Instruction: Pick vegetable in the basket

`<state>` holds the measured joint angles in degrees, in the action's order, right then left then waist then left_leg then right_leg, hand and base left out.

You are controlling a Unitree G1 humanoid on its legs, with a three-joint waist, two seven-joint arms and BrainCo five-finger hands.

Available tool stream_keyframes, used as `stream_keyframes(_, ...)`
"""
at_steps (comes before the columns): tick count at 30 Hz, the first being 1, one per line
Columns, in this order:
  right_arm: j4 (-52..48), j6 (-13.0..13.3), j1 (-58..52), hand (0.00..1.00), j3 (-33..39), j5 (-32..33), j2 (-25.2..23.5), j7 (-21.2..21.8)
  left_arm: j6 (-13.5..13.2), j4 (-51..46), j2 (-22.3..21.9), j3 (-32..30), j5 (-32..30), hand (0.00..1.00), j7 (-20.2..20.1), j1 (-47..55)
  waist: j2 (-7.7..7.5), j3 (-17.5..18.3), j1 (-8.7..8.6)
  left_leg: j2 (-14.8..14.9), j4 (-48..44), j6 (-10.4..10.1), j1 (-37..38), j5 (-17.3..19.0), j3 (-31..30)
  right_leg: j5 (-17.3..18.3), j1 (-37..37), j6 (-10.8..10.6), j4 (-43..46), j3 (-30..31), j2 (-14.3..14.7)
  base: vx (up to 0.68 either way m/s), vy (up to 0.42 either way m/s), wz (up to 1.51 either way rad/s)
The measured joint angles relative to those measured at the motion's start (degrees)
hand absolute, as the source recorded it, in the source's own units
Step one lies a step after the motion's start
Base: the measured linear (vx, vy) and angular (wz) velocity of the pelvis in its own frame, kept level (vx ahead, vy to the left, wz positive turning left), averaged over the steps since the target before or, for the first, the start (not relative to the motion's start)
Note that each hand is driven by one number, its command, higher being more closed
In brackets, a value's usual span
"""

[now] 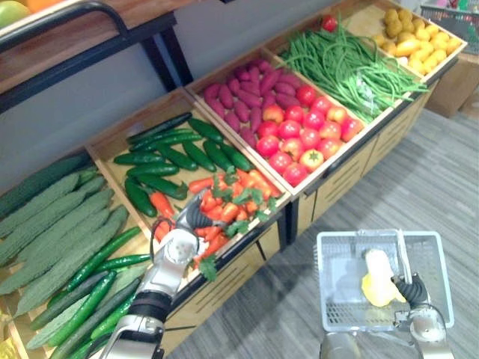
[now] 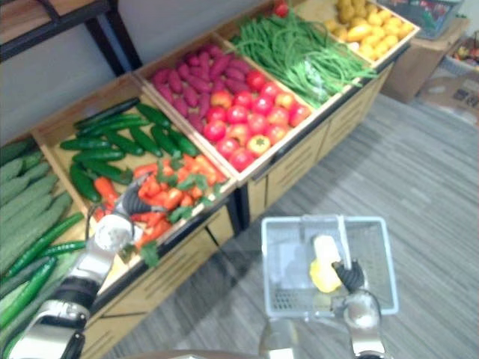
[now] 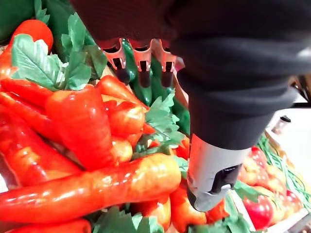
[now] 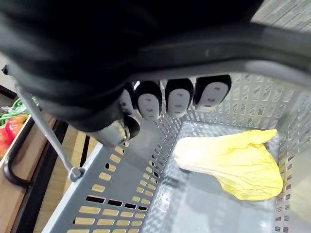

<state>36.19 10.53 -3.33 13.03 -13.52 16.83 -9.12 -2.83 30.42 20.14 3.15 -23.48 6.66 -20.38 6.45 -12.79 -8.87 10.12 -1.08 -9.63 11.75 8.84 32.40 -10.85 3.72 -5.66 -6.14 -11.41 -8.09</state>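
Left hand [image 1: 188, 219] hovers slack-fingered over carrots [image 3: 82, 126], lower left: best close round one carrot, not leaves [image 3: 36, 63]; right hand [image 4: 160, 99] clasps basket handle [image 4: 272, 51].

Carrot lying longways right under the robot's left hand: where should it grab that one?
Around its thick middle, straight down from above. The long carrot lies flat on top of the carrot pile, its upper side bare, while leaves crowd its blunt end. The open left hand probably holds best by closing across its length.
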Motion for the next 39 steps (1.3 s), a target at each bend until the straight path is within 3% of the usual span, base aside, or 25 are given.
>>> stream_keyframes(13,-2.5,0.0,0.4,1.00,0.1,0.0,-0.4,-0.6,3.1,4.4,-4.2,-3.8,-4.2,0.00,5.1,-3.9,-0.05,-2.3,-0.51,-0.6,-0.5,0.1,-2.2,0.0,0.7,-1.0,3.0,0.1,0.0,2.0,-0.2,-0.04,-0.047,-0.06)
stream_keyframes(22,-2.8,0.1,0.3,1.00,0.1,0.0,-1.6,-2.0,3.5,6.5,-6.6,-4.7,-5.4,0.00,7.0,-4.1,-0.18,-3.0,-0.53,-0.5,-0.6,0.0,-2.2,0.0,0.7,-1.0,3.0,0.1,0.0,2.1,-0.1,-0.04,-0.048,0.00)
stream_keyframes(28,-2.8,0.2,0.7,1.00,0.0,0.0,-2.3,-2.6,4.1,6.6,-6.8,-4.7,-9.3,0.00,10.5,-4.3,-0.23,-4.5,-0.52,-0.4,-0.5,0.0,-1.9,0.0,1.2,-1.0,3.0,0.1,0.0,2.2,0.0,-0.02,-0.041,-0.03)
stream_keyframes(38,-2.8,2.4,0.7,1.00,-2.8,0.0,-2.3,-4.5,7.4,12.7,-8.4,-7.1,-15.1,0.00,20.8,-4.7,-0.76,-5.6,-0.52,-0.2,-0.3,0.0,-1.6,0.0,2.0,-0.9,3.5,0.1,0.0,3.2,0.6,-0.03,-0.046,-0.05)
stream_keyframes(39,-2.8,2.6,0.9,1.00,-3.2,0.0,-2.3,-4.6,7.4,13.0,-8.3,-7.7,-15.1,1.00,21.7,-4.7,-0.85,-5.7,-0.38,-0.1,-0.3,-0.1,-1.6,0.0,2.6,-0.9,3.8,0.1,0.0,3.7,0.7,-0.04,-0.052,-0.19)
